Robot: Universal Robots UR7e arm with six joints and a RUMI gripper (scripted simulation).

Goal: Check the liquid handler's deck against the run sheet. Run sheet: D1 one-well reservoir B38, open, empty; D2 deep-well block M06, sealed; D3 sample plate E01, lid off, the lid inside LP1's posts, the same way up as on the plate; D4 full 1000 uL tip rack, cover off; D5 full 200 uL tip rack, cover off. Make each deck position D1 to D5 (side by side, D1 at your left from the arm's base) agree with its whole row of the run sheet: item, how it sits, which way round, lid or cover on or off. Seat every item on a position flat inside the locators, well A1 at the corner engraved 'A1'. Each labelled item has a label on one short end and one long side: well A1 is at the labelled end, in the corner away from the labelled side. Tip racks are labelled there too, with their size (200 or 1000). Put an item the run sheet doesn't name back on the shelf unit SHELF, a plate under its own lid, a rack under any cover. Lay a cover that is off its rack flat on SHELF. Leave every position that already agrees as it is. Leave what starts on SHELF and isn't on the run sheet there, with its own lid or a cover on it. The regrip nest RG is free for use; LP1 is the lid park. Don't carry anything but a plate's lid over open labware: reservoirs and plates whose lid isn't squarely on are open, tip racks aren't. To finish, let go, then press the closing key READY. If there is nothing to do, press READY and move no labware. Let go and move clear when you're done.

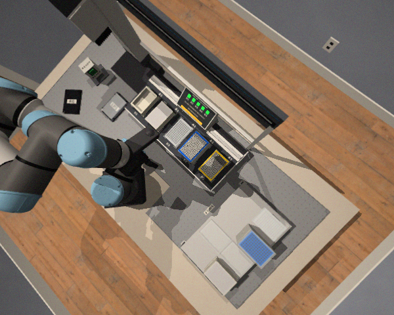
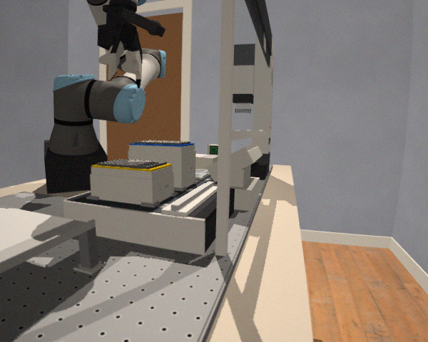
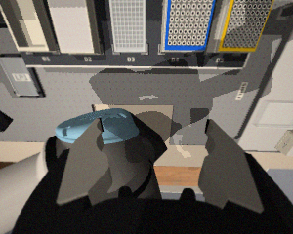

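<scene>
your pincer hangs high above the desk, spread wide with nothing between its jaws, on the arm's side of the deck, well above and apart from all labware. look along the deck tray, which runs beside the gantry along the desk's far long edge: nearest the desk corner with the ready key sits the open cream reservoir, its well bare; beside it a block with a flat pale top; then a white gridded plate with no lid on it; then the blue-rimmed tip rack, uncovered, tips showing; last the yellow-rimmed tip rack, also uncovered. from the side view the blue-rimmed rack stands taller than the yellow one. a grey lid lies in the park just off the reservoir end of the deck, and a black nest lies further toward that same short edge. the shelf unit fills the opposite end of the desk, carrying several pale covered items and one blue-topped one. five green lamps glow on the panel behind the deck. labels are too small for you to read.
</scene>
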